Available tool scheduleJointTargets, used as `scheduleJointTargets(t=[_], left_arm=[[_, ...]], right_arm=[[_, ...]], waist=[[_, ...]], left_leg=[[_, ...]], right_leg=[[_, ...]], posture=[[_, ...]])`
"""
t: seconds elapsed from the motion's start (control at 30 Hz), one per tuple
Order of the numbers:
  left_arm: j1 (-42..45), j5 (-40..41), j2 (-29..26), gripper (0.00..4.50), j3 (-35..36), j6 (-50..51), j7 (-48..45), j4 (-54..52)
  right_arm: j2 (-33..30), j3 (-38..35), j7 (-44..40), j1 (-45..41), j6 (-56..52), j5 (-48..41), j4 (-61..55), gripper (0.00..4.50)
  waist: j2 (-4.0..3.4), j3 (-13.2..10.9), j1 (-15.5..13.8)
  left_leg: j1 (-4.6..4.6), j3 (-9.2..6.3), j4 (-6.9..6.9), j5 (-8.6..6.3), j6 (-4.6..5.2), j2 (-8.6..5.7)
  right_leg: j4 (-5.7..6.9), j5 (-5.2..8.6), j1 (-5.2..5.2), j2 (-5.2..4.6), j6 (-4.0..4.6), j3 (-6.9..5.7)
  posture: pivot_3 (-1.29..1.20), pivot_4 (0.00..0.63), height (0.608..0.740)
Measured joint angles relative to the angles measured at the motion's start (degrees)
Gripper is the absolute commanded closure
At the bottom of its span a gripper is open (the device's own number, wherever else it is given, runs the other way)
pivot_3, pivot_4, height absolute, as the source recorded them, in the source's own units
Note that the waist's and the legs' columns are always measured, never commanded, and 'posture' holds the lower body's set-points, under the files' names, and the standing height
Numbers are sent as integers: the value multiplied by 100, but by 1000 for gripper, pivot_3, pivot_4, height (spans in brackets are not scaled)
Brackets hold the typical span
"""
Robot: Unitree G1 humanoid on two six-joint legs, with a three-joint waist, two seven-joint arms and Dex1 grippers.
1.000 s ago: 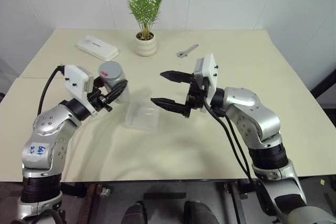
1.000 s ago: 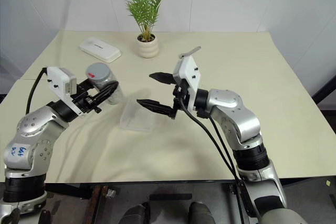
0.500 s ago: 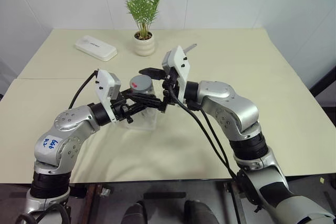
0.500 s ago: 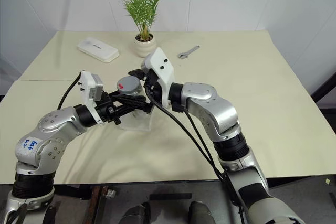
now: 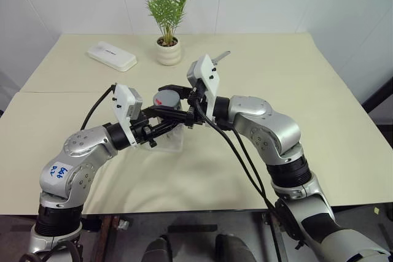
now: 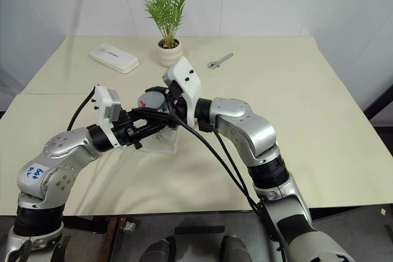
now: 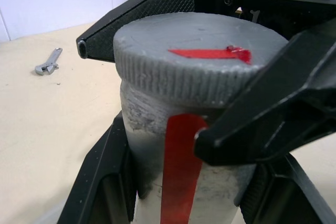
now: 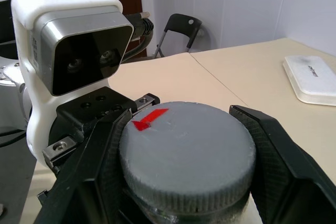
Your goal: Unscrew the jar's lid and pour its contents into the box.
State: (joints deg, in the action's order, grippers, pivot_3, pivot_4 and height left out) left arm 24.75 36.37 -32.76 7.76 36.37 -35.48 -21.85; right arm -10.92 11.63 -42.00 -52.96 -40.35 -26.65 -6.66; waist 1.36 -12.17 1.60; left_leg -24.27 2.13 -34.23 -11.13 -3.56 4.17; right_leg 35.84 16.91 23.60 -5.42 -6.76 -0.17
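1. Gripping the jar [image 7: 181,177] by its body is the left gripper [image 5: 164,126]; its two black fingers [image 7: 100,182] press either side of the grey wall, with the red stripe facing the left wrist camera. The jar is held upright above the box [image 5: 174,144], which sits on the table [image 5: 307,90] just beneath both grippers.
2. Lid [image 8: 186,148] is still on the jar, red mark on top. The right gripper [image 5: 180,99] comes in from the right with one finger [image 8: 275,145] on each side of the ribbed rim; the fingers look closed onto the lid, pinching it.
3. Contents cannot be seen through the grey wall; amount unknown.
4. Risk, slip at the lid: the pinch sits on a shallow rim. If the fingers ride on the upper edge only, a twist may skate round the ribs without turning the cap.
5. Risk, slip at the jar: the left fingers hold a smooth round wall. If the thread is tight, the whole jar may rotate in the left grip instead of the lid loosening, and the red stripe would swing round with it.
6. Risk, tilt: the two grippers cross closely over the box. A twist off the jar's axis could lever the jar sideways, or knock finger against finger.
7. Risk, spill: if the lid frees suddenly while the jar is leaning, grains could fall outside the box, since the box is shallow.
8. Other items, left to right: white case [image 5: 112,56], plant pot [image 5: 170,51], wrench [image 5: 221,57], all well apart at the far side and out of the way.
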Motion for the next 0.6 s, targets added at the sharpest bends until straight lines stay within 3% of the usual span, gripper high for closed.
scheduleJointTargets(t=[0.13, 0.33, 0.6], left_arm=[[5, 155, -124, 2544, 0, -26, -422, 12], [214, 681, -525, 2544, -28, -199, -2160, 249], [253, 694, -552, 2544, -108, -324, -2435, 421]], right_arm=[[-264, -17, -652, -2, 204, -149, 35, 1841], [-735, 55, -2711, -521, 522, -635, 531, 1841], [-723, 139, -3063, -641, 614, -668, 831, 1841]], waist=[[0, 0, 1], [0, 0, 20], [0, -1, 4]], left_leg=[[0, 1, 0, -1, 1, 0], [2, 3, 1, -1, 1, 12], [0, 5, -1, -3, -2, 16]], right_leg=[[-3, 0, 0, 1, 0, 0], [-1, 1, 2, 14, 3, 0], [-1, 3, 3, 17, 5, 2]], posture=[[0, 150, 740], [0, 150, 740], [0, 150, 740]])
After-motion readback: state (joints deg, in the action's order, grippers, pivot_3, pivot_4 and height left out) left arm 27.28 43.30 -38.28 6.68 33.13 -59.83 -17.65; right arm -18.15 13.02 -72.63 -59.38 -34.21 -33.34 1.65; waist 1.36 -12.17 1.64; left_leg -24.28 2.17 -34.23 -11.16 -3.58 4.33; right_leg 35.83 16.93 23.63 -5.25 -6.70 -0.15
